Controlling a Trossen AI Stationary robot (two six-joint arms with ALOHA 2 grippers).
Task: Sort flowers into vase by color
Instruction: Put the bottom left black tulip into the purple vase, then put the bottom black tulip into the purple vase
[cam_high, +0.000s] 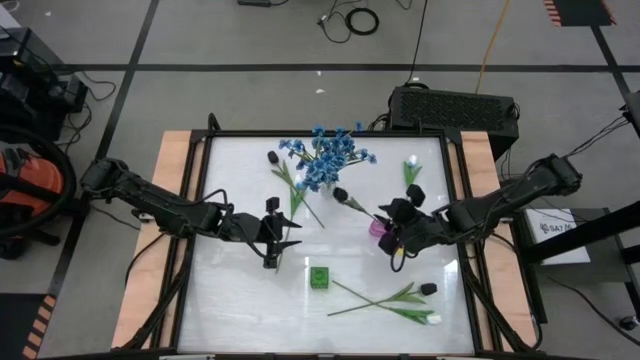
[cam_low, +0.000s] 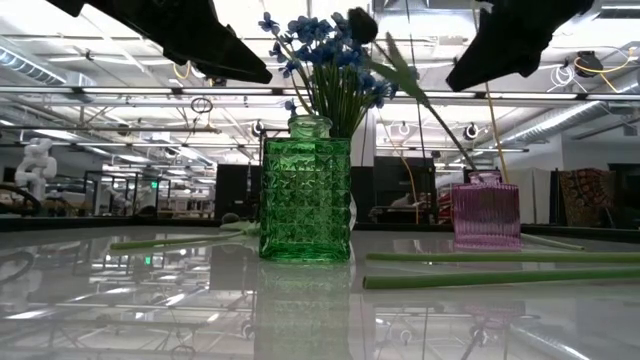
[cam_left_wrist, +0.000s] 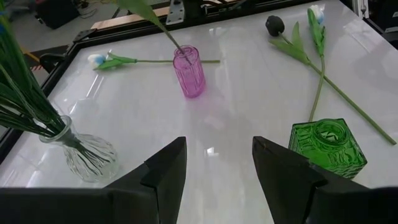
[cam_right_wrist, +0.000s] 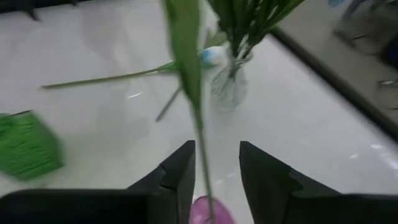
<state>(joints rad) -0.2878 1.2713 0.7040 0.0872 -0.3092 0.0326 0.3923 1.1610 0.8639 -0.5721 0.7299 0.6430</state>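
Observation:
A dark tulip (cam_high: 341, 194) stands slanted in the pink vase (cam_high: 378, 228), its stem (cam_right_wrist: 199, 134) rising out of the vase's mouth. My right gripper (cam_right_wrist: 217, 158) hovers open just above that vase (cam_right_wrist: 208, 211), with the stem in the gap between its fingers. My left gripper (cam_left_wrist: 217, 155) hangs open and empty over the table's left half, above the green vase (cam_left_wrist: 328, 143). Blue flowers (cam_high: 325, 155) fill the clear vase (cam_left_wrist: 87, 152) at the far middle. My right gripper has the dark tulip's stem (cam_right_wrist: 200, 155) between its parted fingers, close beside one finger (cam_right_wrist: 183, 165). I cannot tell whether that finger touches the stem. The stem's lower end stands in the pink vase.
Two tulips (cam_high: 385, 300) lie crossed near the front right, one dark bud (cam_high: 428, 288) and one white (cam_high: 432, 319). Another dark tulip (cam_high: 272, 157) and a white one (cam_high: 411, 165) lie by the clear vase. The green vase (cam_high: 318, 276) stands empty at front centre.

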